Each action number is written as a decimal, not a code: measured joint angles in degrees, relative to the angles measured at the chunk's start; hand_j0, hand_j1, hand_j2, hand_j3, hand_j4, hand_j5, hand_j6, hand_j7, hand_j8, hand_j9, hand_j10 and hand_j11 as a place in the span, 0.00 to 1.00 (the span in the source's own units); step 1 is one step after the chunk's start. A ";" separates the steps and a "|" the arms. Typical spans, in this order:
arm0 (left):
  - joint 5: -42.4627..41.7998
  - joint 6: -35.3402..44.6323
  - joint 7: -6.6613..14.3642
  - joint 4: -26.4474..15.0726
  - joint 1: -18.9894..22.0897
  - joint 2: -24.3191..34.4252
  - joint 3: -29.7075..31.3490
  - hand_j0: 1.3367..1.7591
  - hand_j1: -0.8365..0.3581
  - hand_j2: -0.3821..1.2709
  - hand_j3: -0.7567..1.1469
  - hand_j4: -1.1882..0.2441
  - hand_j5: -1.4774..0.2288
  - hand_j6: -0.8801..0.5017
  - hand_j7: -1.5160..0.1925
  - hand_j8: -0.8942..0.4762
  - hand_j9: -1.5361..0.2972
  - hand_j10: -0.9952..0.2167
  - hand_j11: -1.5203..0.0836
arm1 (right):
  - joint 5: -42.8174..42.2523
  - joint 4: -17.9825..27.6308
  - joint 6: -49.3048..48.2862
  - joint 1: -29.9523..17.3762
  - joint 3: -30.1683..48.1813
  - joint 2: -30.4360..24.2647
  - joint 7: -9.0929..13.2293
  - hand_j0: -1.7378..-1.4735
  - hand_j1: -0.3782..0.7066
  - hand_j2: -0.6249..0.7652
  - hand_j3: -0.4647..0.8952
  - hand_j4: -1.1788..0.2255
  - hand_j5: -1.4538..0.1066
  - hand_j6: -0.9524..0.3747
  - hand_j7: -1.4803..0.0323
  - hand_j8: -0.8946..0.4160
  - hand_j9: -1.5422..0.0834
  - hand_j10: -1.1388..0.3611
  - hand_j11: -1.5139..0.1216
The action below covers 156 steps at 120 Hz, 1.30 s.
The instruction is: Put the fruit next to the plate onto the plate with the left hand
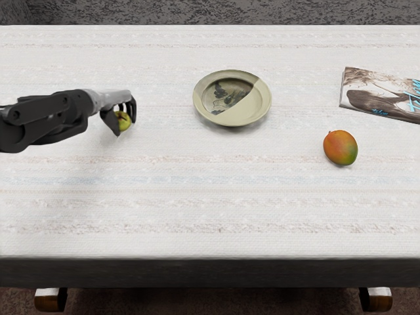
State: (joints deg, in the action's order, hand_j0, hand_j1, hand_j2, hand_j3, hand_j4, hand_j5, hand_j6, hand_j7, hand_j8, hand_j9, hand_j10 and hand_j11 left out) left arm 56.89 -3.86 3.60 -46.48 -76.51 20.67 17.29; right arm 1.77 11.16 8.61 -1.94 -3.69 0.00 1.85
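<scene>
A small yellow-green fruit [123,120] sits at the table's left, well left of the plate. My left hand [121,115] reaches in from the left edge and its dark fingers curl around the fruit on both sides. The olive-green plate [257,104] with a dark pattern in its left half lies at the upper middle of the table and holds nothing. An orange-red mango [340,147] rests on the table to the plate's lower right. The right arm is out of view.
A magazine [380,95] lies at the table's far right edge. The white table [197,197] stretches wide below the plate, with its front edge near the bottom of the view.
</scene>
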 joint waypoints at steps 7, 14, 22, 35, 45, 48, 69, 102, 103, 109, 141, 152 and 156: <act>-1.03 -0.07 0.00 -0.59 -1.71 -0.09 -0.01 0.75 0.42 0.41 0.40 0.34 0.29 0.32 0.32 0.38 0.31 0.27 0.34 | 0.00 0.00 0.00 0.00 0.01 0.00 0.00 0.30 0.06 0.45 0.34 0.82 0.91 0.70 0.95 0.66 0.93 0.74 0.90; -2.36 -0.21 -0.01 -0.98 -2.91 -1.05 -0.03 0.75 0.42 0.41 0.40 0.33 0.29 0.32 0.32 0.38 0.31 0.27 0.34 | -0.01 0.00 0.00 -0.01 0.00 0.00 0.00 0.30 0.06 0.45 0.34 0.82 0.91 0.70 0.95 0.66 0.93 0.74 0.90; -3.63 -0.48 -0.01 -1.24 -4.39 -2.13 -0.03 0.75 0.43 0.41 0.40 0.34 0.29 0.32 0.32 0.37 0.30 0.26 0.34 | -0.01 0.00 0.00 -0.01 0.00 0.00 0.00 0.30 0.06 0.45 0.34 0.82 0.91 0.70 0.95 0.66 0.93 0.74 0.90; -5.66 -0.81 -0.03 -2.06 -6.83 -2.65 -0.02 0.75 0.42 0.41 0.40 0.34 0.28 0.32 0.32 0.37 0.30 0.25 0.33 | 0.00 0.00 0.00 0.00 0.00 0.00 0.00 0.30 0.06 0.45 0.34 0.82 0.91 0.70 0.95 0.66 0.93 0.74 0.90; -7.29 -0.97 0.00 -3.22 -8.68 -2.74 0.02 0.75 0.42 0.42 0.40 0.35 0.28 0.32 0.32 0.37 0.30 0.25 0.33 | 0.00 0.00 0.00 -0.01 0.00 0.00 0.00 0.30 0.06 0.45 0.34 0.82 0.91 0.70 0.95 0.66 0.93 0.74 0.90; -7.78 -0.98 0.01 -3.65 -9.11 -2.74 0.00 0.75 0.42 0.42 0.40 0.35 0.28 0.32 0.32 0.38 0.30 0.25 0.34 | 0.02 0.00 0.00 -0.01 0.00 0.00 0.00 0.30 0.06 0.45 0.34 0.82 0.91 0.70 0.95 0.66 0.93 0.74 0.90; -9.89 -1.12 0.04 -7.04 -10.32 -2.71 -2.21 0.75 0.41 0.43 0.40 0.36 0.27 0.32 0.32 0.38 0.31 0.24 0.34 | 0.01 0.00 0.00 -0.01 0.00 0.00 0.00 0.30 0.06 0.45 0.34 0.82 0.91 0.70 0.95 0.66 0.93 0.74 0.90; -10.43 -2.75 0.36 -8.59 -12.76 -5.95 -6.63 0.75 0.41 0.45 0.40 0.36 0.26 0.32 0.31 0.38 0.31 0.25 0.35 | 0.00 0.00 0.00 -0.01 0.00 0.00 0.00 0.30 0.06 0.45 0.34 0.82 0.91 0.70 0.95 0.66 0.93 0.74 0.90; -10.42 -2.76 0.36 -8.58 -12.77 -6.09 -6.72 0.75 0.40 0.45 0.40 0.36 0.26 0.32 0.31 0.38 0.31 0.25 0.35 | 0.00 0.00 0.00 -0.02 0.00 0.00 0.00 0.30 0.06 0.45 0.34 0.82 0.91 0.70 0.95 0.66 0.93 0.74 0.90; -10.41 -2.80 0.40 -8.55 -13.06 -6.69 -7.11 0.75 0.41 0.45 0.40 0.36 0.26 0.31 0.31 0.37 0.31 0.25 0.35 | 0.00 0.00 0.00 -0.01 0.00 0.00 0.00 0.30 0.06 0.45 0.34 0.82 0.91 0.70 0.95 0.66 0.93 0.74 0.90; -10.22 -2.64 0.52 -8.06 -12.62 -12.28 -9.34 0.75 0.40 0.45 0.40 0.36 0.26 0.32 0.31 0.37 0.32 0.25 0.35 | -0.01 0.00 0.00 -0.01 0.00 0.00 0.00 0.30 0.06 0.45 0.34 0.82 0.91 0.70 0.95 0.66 0.93 0.74 0.90; -9.81 -2.17 0.55 -6.52 -12.00 -14.25 -9.69 0.75 0.41 0.44 0.40 0.36 0.27 0.30 0.32 0.36 0.32 0.25 0.35 | 0.00 0.00 0.00 -0.02 0.00 0.00 0.00 0.30 0.06 0.45 0.34 0.82 0.91 0.70 0.95 0.66 0.93 0.74 0.90; -9.45 -1.94 0.54 -5.55 -11.49 -15.18 -9.79 0.75 0.42 0.44 0.40 0.36 0.28 0.30 0.33 0.36 0.32 0.25 0.35 | 0.00 0.00 0.00 -0.02 0.00 0.00 0.00 0.30 0.06 0.45 0.34 0.82 0.91 0.70 0.95 0.66 0.93 0.74 0.90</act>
State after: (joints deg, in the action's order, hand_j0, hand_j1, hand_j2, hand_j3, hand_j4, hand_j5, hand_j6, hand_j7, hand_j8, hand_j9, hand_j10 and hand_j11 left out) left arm 47.44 -5.80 4.14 -52.03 -88.00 5.49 7.49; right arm 1.77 11.16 8.61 -1.97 -3.69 0.00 1.85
